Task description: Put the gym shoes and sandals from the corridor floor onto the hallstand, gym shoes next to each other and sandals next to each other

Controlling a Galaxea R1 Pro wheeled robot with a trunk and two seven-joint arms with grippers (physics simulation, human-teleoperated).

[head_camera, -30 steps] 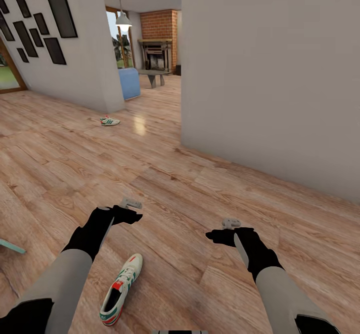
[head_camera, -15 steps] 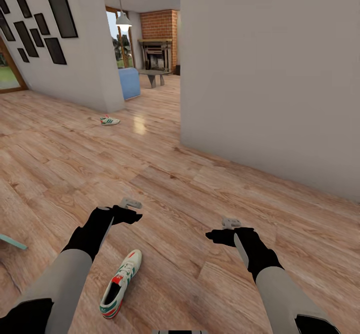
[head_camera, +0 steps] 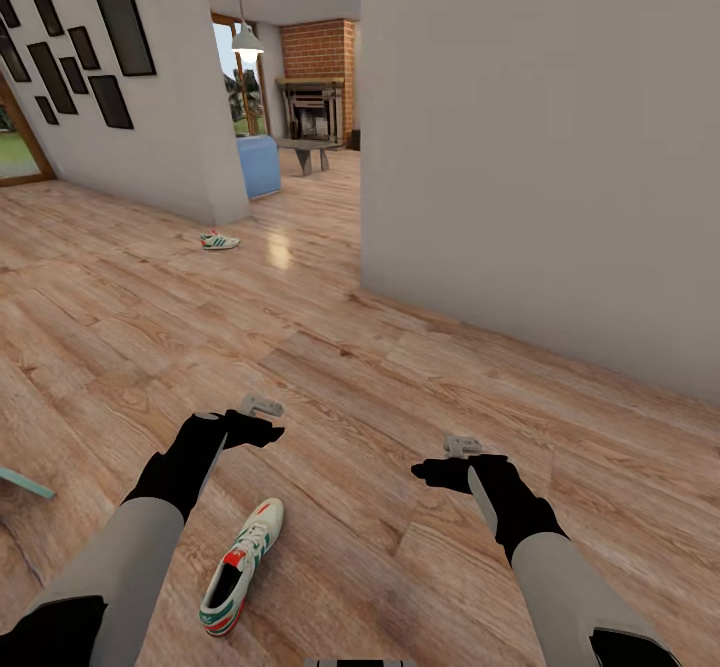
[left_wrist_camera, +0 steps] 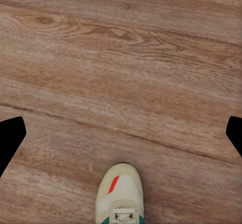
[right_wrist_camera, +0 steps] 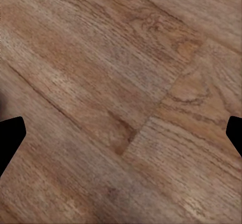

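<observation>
Barely anything's been shifted lately: near gym shoe (head_camera: 241, 580) is parked at 7 o'clock, nothing's picked up yet. Left gripper (left_wrist_camera: 121, 128) and right gripper (right_wrist_camera: 121, 128) are spread wide, empty.

Near shoe (head_camera: 241, 568) between arms, on floor (head_camera: 380, 387)

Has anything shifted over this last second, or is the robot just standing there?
Hardly anything. The near gym shoe slipped slightly upward in the head view early on, likely a small camera or base shift; since then nothing moved. The far gym shoe stays on the corridor floor, and the left gripper and right gripper remain open, empty.
</observation>
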